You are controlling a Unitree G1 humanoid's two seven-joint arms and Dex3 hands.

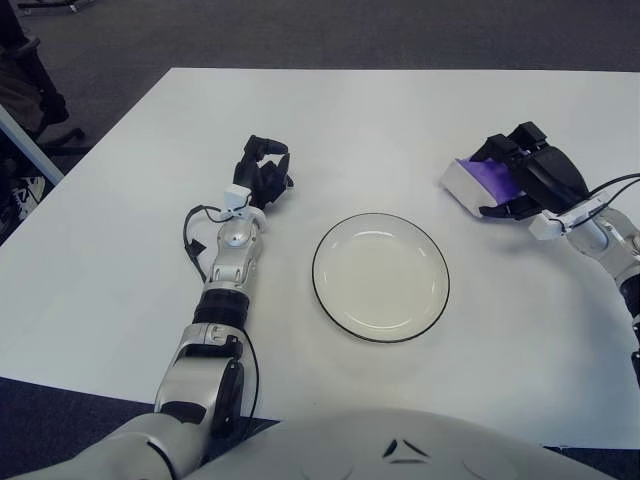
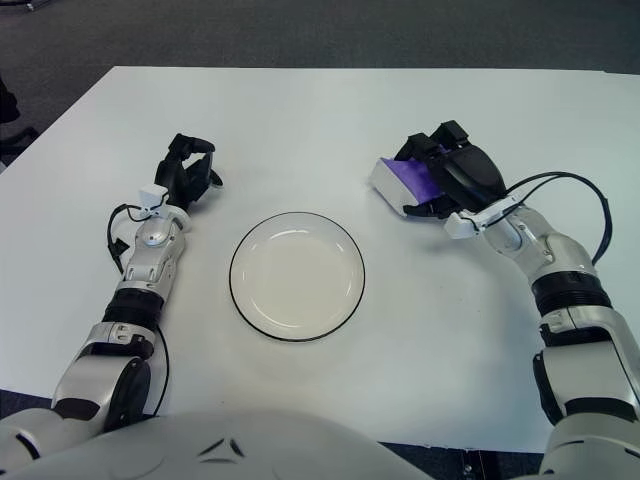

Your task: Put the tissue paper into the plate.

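Observation:
A white plate with a dark rim sits on the white table, near its front middle; it holds nothing. A purple and white tissue pack is to the right of the plate, at table level. My right hand is over it with its black fingers curled around it, in the right eye view too. My left hand shows to the left of the plate, fingers curled, holding nothing.
The white table spreads wide behind the plate. Dark carpet lies beyond its far edge. A dark chair base stands off the table's left side.

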